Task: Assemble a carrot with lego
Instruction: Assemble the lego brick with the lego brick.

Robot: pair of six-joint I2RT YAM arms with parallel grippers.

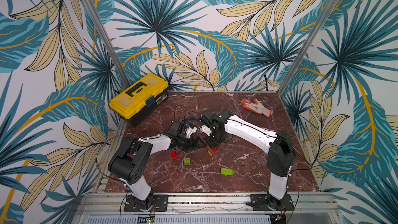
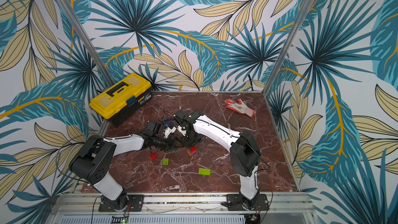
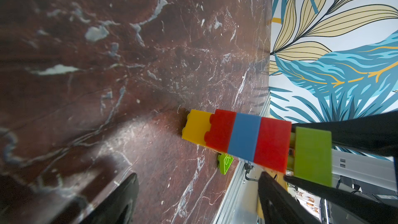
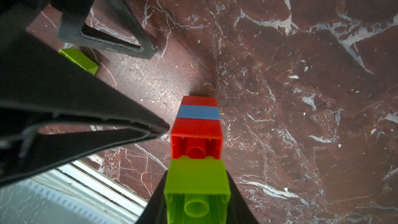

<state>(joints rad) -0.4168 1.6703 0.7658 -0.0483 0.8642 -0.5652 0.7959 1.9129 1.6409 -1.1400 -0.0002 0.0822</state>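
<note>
**Green brick pinched over a tip-down carrot**

Lime-green brick [image 4: 197,190] sits closest to my right wrist camera. My right gripper [image 4: 197,171] pinches it on two flat sides, and its hollow underside faces the lens. Its studs point down into the open socket on top of the carrot [image 3: 237,138]. A sliver of stud shows between the two, so I judge it is not fully seated.

The carrot stands near the middle of the table [image 1: 193,183], between my two arms. Its long axis is upright, or near enough. The yellow tip is down on the marble, with red, blue and red bands stacked above it, and every stud faces down.

I expect it to be light, stiff and hard, with glossy sides that could slip. Only stud friction holds it together. Balanced on that small tip, it should topple under any sideways shove. The best hold, I judge, is across the flat faces of the upper red band, pressing straight down the axis.

My left gripper [image 3: 198,174] lies low beside the carrot, its fingers spread wide and empty. One fingertip [image 4: 156,123] is just beside the top red band without clasping it.

Farther out on the marble lie a loose red brick [image 1: 174,155], a square lime brick [image 1: 187,161] and a long lime brick [image 1: 226,171]. A yellow toolbox [image 1: 139,95] and a glove [image 1: 256,107] sit towards the back.
</note>
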